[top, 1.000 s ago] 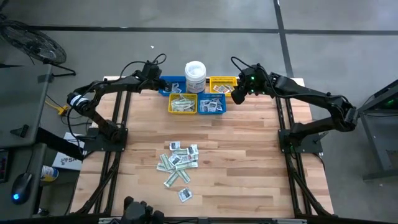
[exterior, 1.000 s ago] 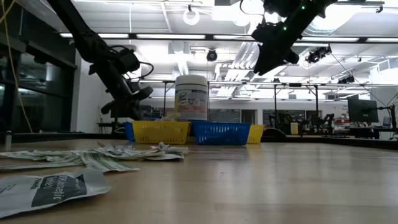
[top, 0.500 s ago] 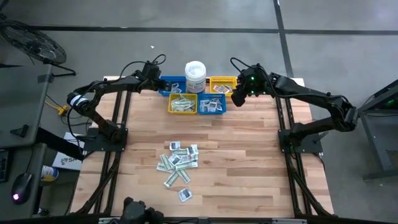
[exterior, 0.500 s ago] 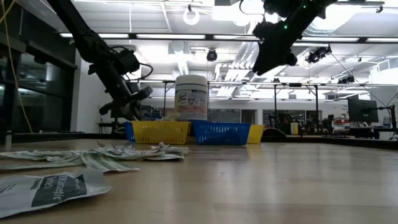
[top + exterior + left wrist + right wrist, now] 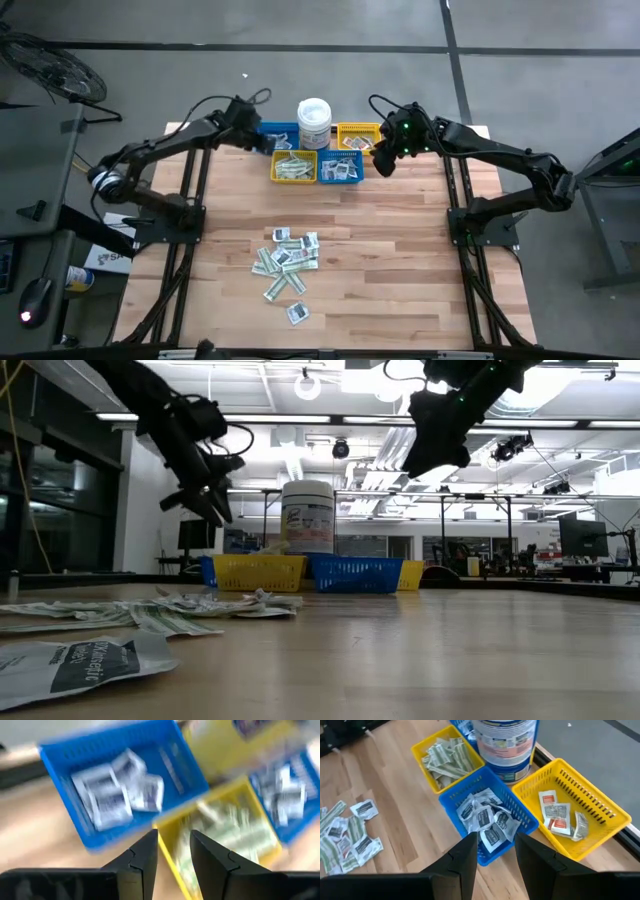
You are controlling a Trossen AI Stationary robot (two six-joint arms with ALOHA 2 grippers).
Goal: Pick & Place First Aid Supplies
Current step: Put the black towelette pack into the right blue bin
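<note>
The loose packets [image 5: 287, 262] sit piled mid-worktop, well clear of the bins [image 5: 318, 160]. Both claws hover up by those bins, empty with fingers apart; the left claw [image 5: 250, 125] looks slightly nearer than the right claw [image 5: 383, 160].

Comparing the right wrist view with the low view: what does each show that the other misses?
Right wrist view only: the bins' contents, white packets in the blue bin, green strips in the near yellow bin, red-printed packets in the far yellow bin.
Low view only: both arms raised, left gripper and right gripper above the bins.
Both: the white tub, the loose pile on the table.
</note>
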